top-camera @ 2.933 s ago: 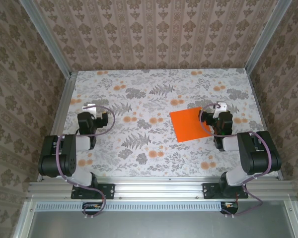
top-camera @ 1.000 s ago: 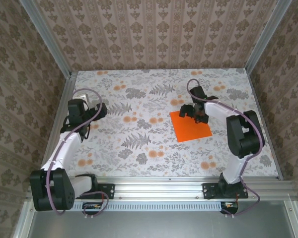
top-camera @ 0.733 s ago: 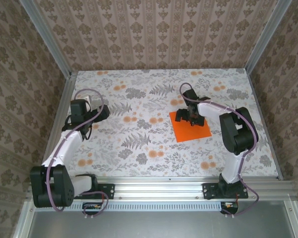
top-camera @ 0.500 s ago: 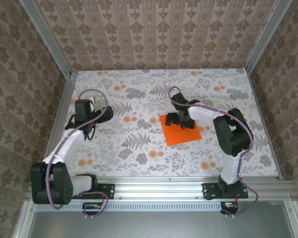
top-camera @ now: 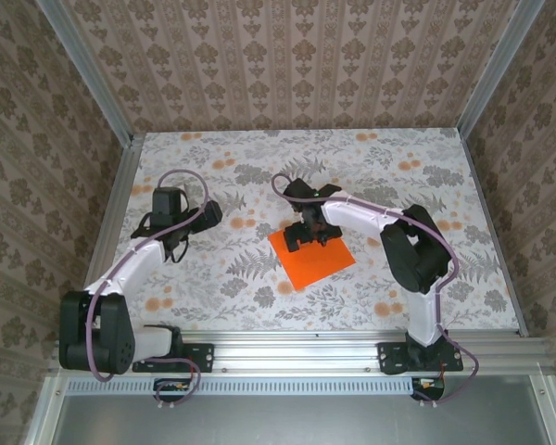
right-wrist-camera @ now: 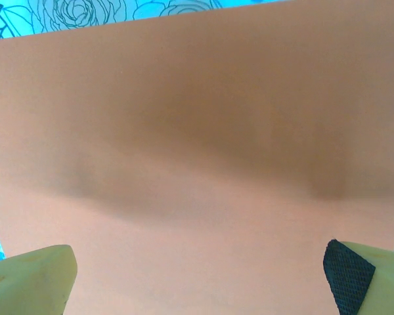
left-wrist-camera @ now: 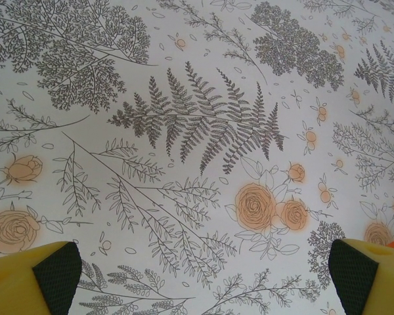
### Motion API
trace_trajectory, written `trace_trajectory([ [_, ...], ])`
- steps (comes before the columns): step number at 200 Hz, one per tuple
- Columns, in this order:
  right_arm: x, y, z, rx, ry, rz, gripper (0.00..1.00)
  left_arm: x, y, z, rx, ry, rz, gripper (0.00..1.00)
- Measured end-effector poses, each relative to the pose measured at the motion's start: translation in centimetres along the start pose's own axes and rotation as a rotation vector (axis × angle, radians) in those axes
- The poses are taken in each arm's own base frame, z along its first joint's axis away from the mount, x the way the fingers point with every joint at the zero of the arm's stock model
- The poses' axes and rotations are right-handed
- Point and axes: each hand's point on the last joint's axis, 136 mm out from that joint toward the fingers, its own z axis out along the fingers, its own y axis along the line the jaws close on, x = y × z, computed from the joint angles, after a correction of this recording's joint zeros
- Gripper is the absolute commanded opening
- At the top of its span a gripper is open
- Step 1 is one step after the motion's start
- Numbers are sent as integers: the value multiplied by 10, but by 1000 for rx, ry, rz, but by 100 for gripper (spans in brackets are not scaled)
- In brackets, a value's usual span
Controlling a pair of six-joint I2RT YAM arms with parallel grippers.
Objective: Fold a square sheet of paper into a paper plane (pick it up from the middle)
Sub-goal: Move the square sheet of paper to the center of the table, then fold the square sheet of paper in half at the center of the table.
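One plain square sheet of paper

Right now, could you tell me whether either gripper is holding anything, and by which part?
Nothing is held. The right gripper stands open over the orange sheet, which lies flat; the left gripper is open over the tablecloth.
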Motion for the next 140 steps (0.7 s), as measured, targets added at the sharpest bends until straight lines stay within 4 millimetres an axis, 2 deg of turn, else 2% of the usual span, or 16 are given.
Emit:
trace_trajectory([
  [42,-8,1,-8,-56,32,-68,100,5,3,4,-11,14,-7,100],
  [67,-10,5,2,-67,61,-75,100,7,6,5,-18,15,-10,100],
  [105,2,3,20,-50,131,-77,100,8,8,5,-27,18,-11,100],
  [140,7,3,23,-41,154,-83,100,11,10,6,-34,21,-15,100],
])
